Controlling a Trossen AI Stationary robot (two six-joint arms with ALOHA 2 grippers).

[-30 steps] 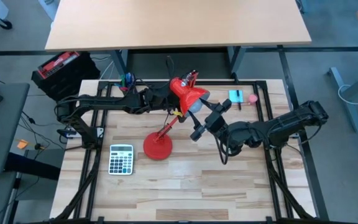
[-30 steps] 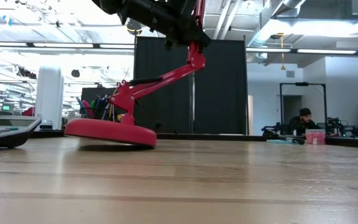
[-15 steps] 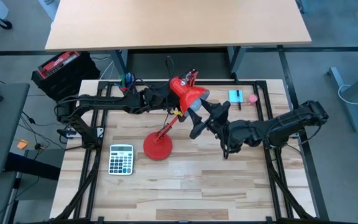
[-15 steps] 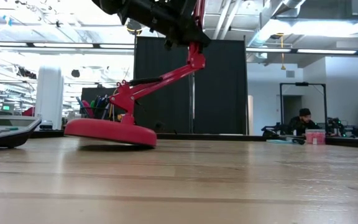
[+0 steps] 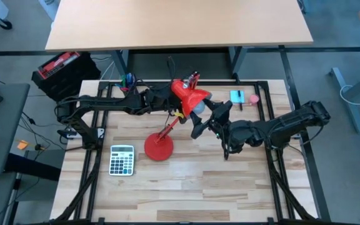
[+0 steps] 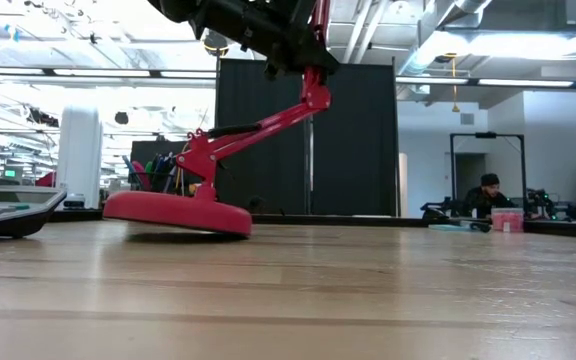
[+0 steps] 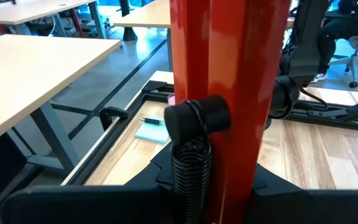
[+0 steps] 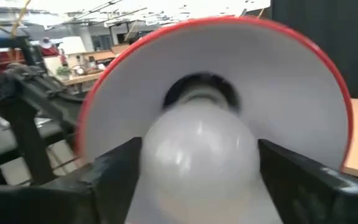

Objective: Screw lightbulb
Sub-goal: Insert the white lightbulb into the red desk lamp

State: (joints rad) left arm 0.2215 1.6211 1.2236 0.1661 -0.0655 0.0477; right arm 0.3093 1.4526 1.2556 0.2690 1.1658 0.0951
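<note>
A red desk lamp stands with its round base (image 5: 158, 148) on the wooden table, and its jointed arm rises to the red cone shade (image 5: 189, 94). My left gripper (image 5: 166, 100) is shut on the lamp's upper arm, just behind the shade. My right gripper (image 5: 200, 117) is at the shade's mouth, opening around the pale white lightbulb (image 8: 197, 155). The bulb's narrow end sits in the dark socket (image 8: 201, 93) inside the white-lined shade (image 8: 284, 87). In the low view the base (image 6: 178, 212) rests on the table. My left gripper pinches the lamp's red upper arm (image 7: 229, 168) between its two fingers (image 7: 73, 199), beside the black knob and coil spring. The fingers come level from the table's left and lie across the arm. The lamp stays upright on its base. My right gripper has the bulb's round body (image 8: 166, 162) between its two fingers (image 8: 110, 174), one on each side. The fingers come from the table's right and near side, slanting up toward the shade's mouth. The bulb's base end is in the socket, clear of the table.
A grey calculator (image 5: 122, 159) lies near the lamp base on its left. A teal pad (image 5: 237, 95) and a pink thing (image 5: 254, 98) lie at the far right. A cup of pens (image 5: 127, 80) stands at the far edge. A person (image 6: 488, 190) sits in the room behind.
My right gripper has turned about its own axis on the bulb. The lamp and my left gripper have kept still.
</note>
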